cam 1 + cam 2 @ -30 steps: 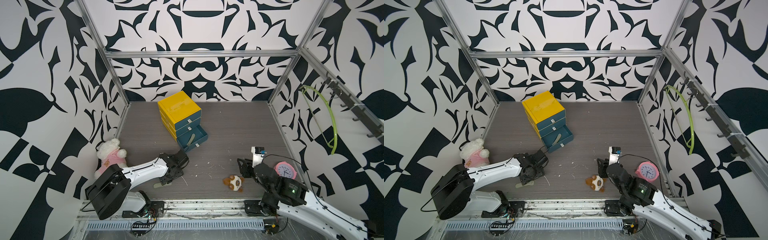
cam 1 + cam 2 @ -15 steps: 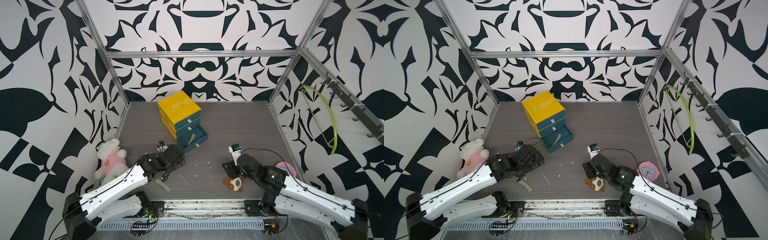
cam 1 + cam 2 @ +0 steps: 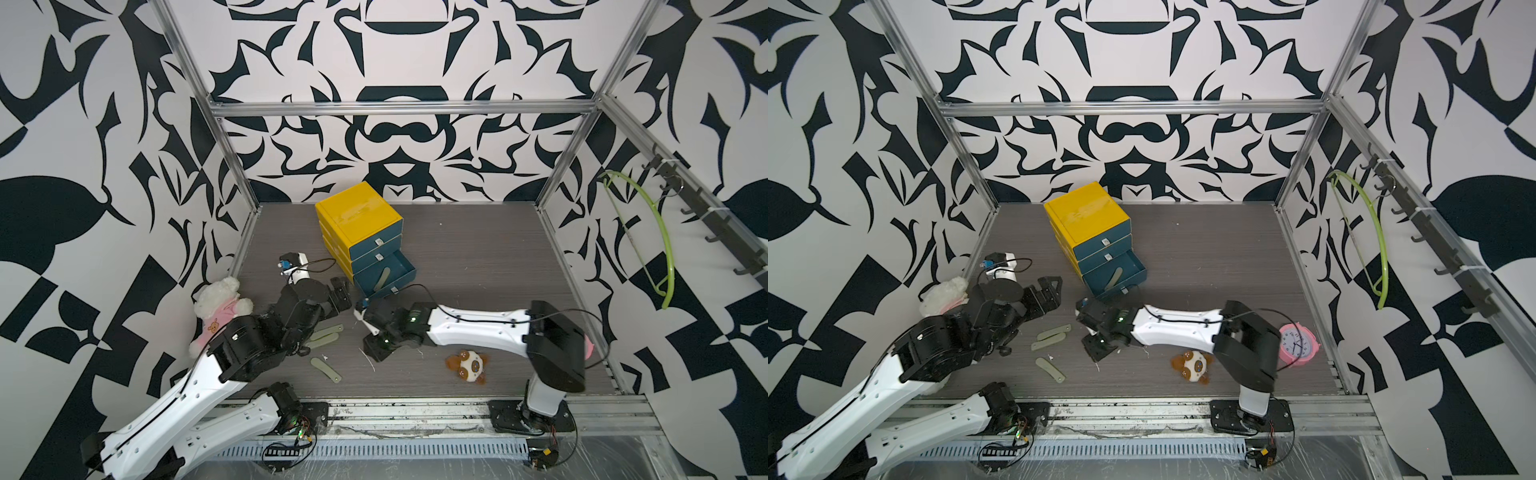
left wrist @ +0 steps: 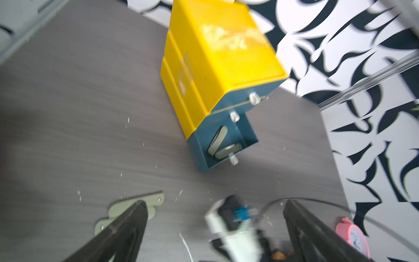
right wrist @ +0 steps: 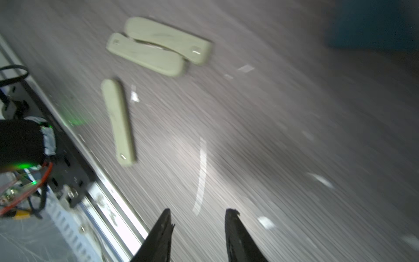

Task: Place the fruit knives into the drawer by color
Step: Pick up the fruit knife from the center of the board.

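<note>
My left jaws have sprung wide apart and empty, three slim olive-green plastic fruit knives point(image 3: 326, 335) lie on the grey wood-grain bench point(image 3: 478, 266), and my right jaws, part-open and empty, have swung in near them, so these still need carrying to the pulled-out bottom dark-teal drawer point(image 3: 397, 266).

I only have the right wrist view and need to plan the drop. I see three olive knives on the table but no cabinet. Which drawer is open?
Observer: The bottom drawer of the yellow cabinet is pulled out; the upper two are shut.
Operator: Anything in it already?
Observer: Two olive knives, clearest in the left wrist view.
Operator: Where is the left gripper?
Observer: The left gripper is open with nothing between its fingers, raised high above the table.
</note>
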`<act>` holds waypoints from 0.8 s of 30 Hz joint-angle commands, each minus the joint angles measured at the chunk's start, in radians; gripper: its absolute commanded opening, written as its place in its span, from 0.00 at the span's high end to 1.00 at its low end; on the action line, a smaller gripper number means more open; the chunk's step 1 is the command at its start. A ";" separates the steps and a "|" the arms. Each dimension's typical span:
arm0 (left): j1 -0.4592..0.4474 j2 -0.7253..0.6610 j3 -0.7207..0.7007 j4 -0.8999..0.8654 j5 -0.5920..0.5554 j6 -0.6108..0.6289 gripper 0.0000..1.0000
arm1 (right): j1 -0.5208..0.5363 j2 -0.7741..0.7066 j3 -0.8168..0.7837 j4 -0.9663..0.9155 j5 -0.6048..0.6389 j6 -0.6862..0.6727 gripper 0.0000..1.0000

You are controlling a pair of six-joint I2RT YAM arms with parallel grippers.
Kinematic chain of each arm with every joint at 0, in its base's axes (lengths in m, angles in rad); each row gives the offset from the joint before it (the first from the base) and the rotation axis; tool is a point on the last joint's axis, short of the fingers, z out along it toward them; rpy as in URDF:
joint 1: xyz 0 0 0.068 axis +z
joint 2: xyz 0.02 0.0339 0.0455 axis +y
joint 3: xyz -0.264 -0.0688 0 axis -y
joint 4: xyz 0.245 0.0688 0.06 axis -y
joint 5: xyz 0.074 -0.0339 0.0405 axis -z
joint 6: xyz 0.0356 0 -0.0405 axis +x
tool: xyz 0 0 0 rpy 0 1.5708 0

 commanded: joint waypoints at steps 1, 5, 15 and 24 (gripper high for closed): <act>0.000 -0.019 0.066 0.075 -0.062 0.140 0.01 | 0.028 0.102 0.154 -0.099 -0.017 -0.059 0.59; 0.000 -0.022 0.112 0.098 -0.057 0.195 0.01 | 0.063 0.203 0.300 -0.148 -0.018 -0.091 0.58; -0.001 -0.136 0.070 0.197 -0.128 0.234 0.01 | 0.109 0.353 0.497 -0.255 -0.007 -0.134 0.57; -0.001 -0.142 0.080 0.189 -0.155 0.251 0.01 | 0.157 0.412 0.570 -0.295 0.059 -0.171 0.56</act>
